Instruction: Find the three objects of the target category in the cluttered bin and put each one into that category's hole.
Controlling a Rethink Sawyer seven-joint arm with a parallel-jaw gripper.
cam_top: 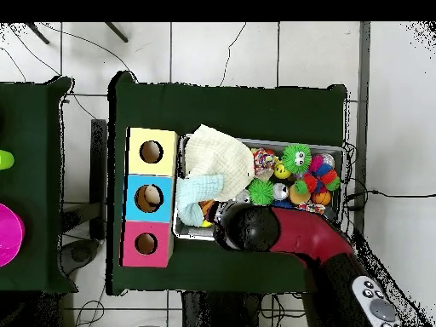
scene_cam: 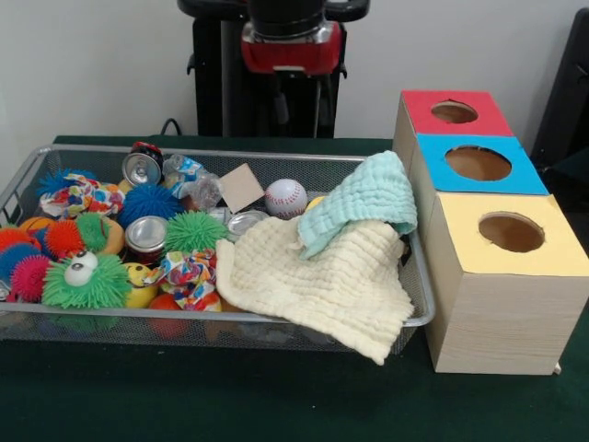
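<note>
The silver wire-mesh basket (scene_cam: 184, 153) stands on the green table, full of clutter; it also shows in the overhead view (cam_top: 342, 152). No soft toy animal shows clearly; a small yellow bit (scene_cam: 315, 201) peeks out beside the mint cloth. The red-faced box's round hole (scene_cam: 454, 112) is the farthest of three in the front view, and it also shows in the overhead view (cam_top: 146, 243). My gripper (scene_cam: 296, 97) hangs from the red and black arm above the basket's far rim, away from the toys. In the overhead view the arm's black end (cam_top: 239, 228) covers the basket's robot-side edge.
A cream cloth (scene_cam: 322, 285) drapes over the basket's front rim, with a mint cloth (scene_cam: 368, 198) on it. Spiky balls (scene_cam: 87, 281), cans (scene_cam: 145, 235), a baseball (scene_cam: 285, 197) and a tan card (scene_cam: 241, 187) fill the basket. Blue-faced (scene_cam: 479, 163) and yellow-faced (scene_cam: 512, 232) boxes stand beside the red one.
</note>
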